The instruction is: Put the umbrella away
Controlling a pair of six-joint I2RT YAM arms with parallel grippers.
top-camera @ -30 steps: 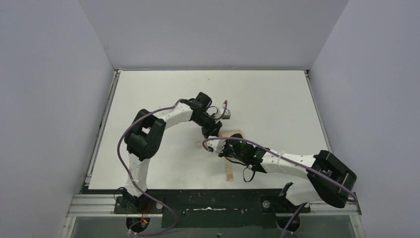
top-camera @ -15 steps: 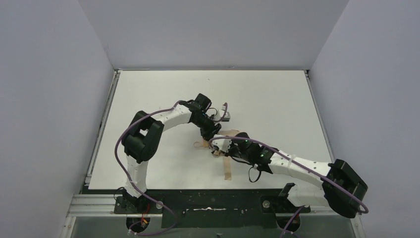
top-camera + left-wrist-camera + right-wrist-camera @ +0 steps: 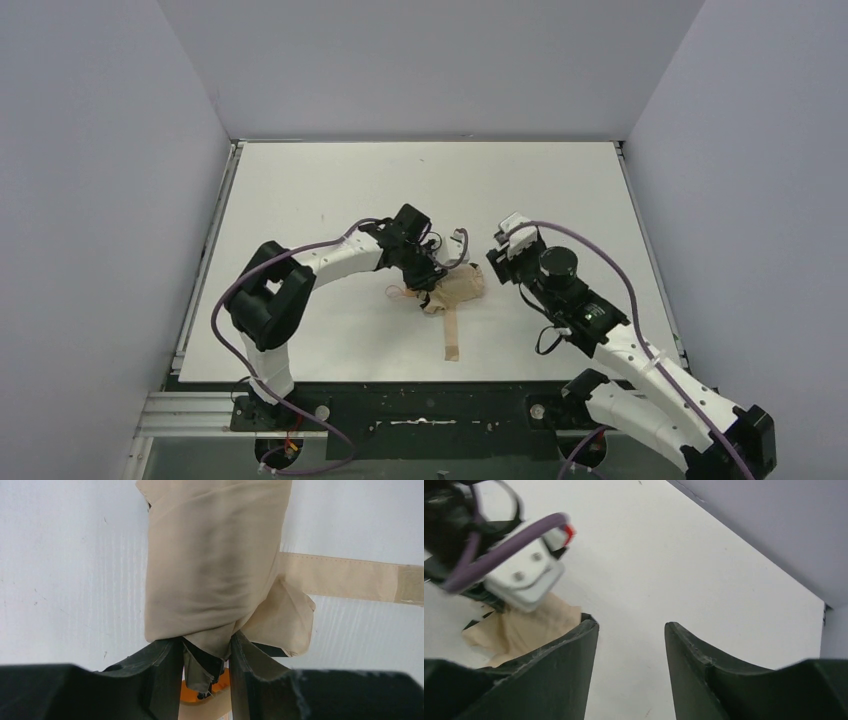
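The umbrella (image 3: 458, 289) lies folded near the table's middle, a beige fabric bundle with its strap (image 3: 452, 336) trailing toward the near edge and a thin loop (image 3: 400, 293) at its left. My left gripper (image 3: 430, 276) is shut on the bundle's left end. In the left wrist view the fingers (image 3: 206, 645) pinch gathered fabric and black ribs of the umbrella (image 3: 215, 565), with the strap (image 3: 345, 577) running right. My right gripper (image 3: 500, 262) hovers just right of the bundle, open and holding nothing (image 3: 631, 625). The umbrella's edge (image 3: 524, 630) shows beside its left finger.
The white table (image 3: 330, 180) has a raised rail (image 3: 205, 260) along its left edge and grey walls on three sides. The left arm's wrist camera and purple cable (image 3: 524, 580) sit close in front of the right gripper.
My right gripper has let go of the umbrella, opened, and drawn back to the right of it. The left gripper keeps its hold, and the bundle now lies uncovered.
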